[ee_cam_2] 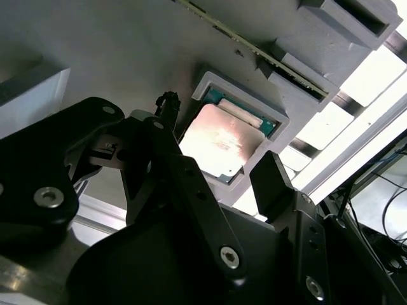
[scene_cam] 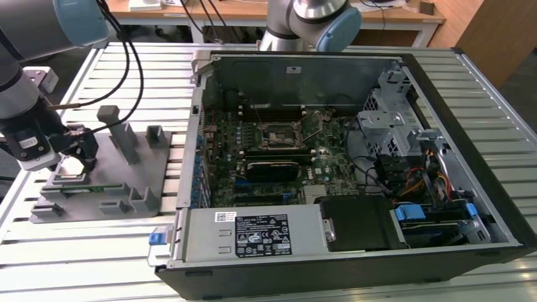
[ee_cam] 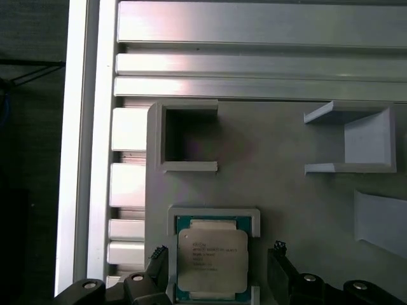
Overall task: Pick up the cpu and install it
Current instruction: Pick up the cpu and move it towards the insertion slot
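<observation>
Exterior view, far left: arm [scene_cam: 19,94] over a grey tray [scene_cam: 126,207], with the gripper [scene_cam: 77,156] low at the tray's left part. The tray lies on a slatted metal surface [scene_cam: 92,251].

First wrist view: cpu [ee_cam: 212,260] lies flat in a square tray pocket, lower middle of frame, silver top up. Jaws apart, one finger [ee_cam: 159,262] on each side of the cpu, neither seen touching it.

Exterior view, centre to right: open computer case [scene_cam: 474,145] on the same surface, motherboard [scene_cam: 277,138] exposed. Top edge: wooden desk [scene_cam: 251,9] with cables [scene_cam: 195,22] hanging. Wood panel [scene_cam: 499,31] at upper right.
</observation>
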Controlling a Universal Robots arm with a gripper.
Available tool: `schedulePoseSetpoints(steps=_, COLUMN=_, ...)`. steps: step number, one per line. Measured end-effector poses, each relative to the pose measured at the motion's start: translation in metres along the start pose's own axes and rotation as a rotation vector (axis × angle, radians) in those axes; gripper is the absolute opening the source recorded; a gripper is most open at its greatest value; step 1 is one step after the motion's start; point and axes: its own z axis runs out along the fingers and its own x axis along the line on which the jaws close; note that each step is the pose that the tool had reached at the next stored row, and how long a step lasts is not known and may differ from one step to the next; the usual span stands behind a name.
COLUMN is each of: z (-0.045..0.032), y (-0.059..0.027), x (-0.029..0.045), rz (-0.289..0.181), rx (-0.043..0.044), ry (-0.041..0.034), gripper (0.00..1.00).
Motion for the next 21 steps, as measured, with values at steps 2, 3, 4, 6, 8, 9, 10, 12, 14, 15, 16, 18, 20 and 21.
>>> schedulePoseSetpoints(steps=2, z=0.0004, y=0.0002, x=0.0001, rz=0.000, rx=-0.0001, ry=-0.0011, gripper=0.72)
schedulePoseSetpoints(steps=3, z=0.0006, y=0.0004, x=0.0001, rz=0.000, rx=-0.0002, ry=-0.0013, gripper=0.72)
schedulePoseSetpoints(steps=4, z=0.0009, y=0.0006, x=0.0001, rz=0.000, rx=-0.0002, ry=-0.0013, gripper=0.72)
schedulePoseSetpoints(steps=6, z=0.0015, y=0.0011, x=0.0002, rz=0.000, rx=-0.0001, ry=-0.0013, gripper=0.72)
schedulePoseSetpoints(steps=8, z=0.0020, y=0.0017, x=0.0003, rz=0.000, rx=-0.0001, ry=-0.0013, gripper=0.72)
schedulePoseSetpoints(steps=9, z=0.0023, y=0.0018, x=0.0004, rz=0.000, rx=0.0000, ry=-0.0012, gripper=0.72)
schedulePoseSetpoints(steps=10, z=0.0027, y=0.0018, x=0.0008, rz=0.000, rx=-0.0001, ry=-0.0014, gripper=0.72)
schedulePoseSetpoints(steps=12, z=0.0033, y=0.0020, x=0.0016, rz=0.000, rx=-0.0001, ry=-0.0013, gripper=0.72)
schedulePoseSetpoints(steps=14, z=0.0037, y=0.0023, x=0.0019, rz=0.000, rx=-0.0001, ry=-0.0013, gripper=0.72)
schedulePoseSetpoints(steps=15, z=0.0039, y=0.0024, x=0.0021, rz=0.000, rx=0.0000, ry=-0.0010, gripper=0.72)
schedulePoseSetpoints(steps=16, z=0.0043, y=0.0025, x=0.0022, rz=0.000, rx=-0.0001, ry=-0.0013, gripper=0.72)
schedulePoseSetpoints(steps=18, z=0.0049, y=0.0029, x=0.0028, rz=0.000, rx=-0.0001, ry=-0.0013, gripper=0.72)
schedulePoseSetpoints(steps=20, z=0.0053, y=0.0034, x=0.0033, rz=0.000, rx=-0.0001, ry=-0.0012, gripper=0.72)
schedulePoseSetpoints(steps=21, z=0.0056, y=0.0035, x=0.0036, rz=0.000, rx=-0.0001, ry=-0.0014, gripper=0.72)
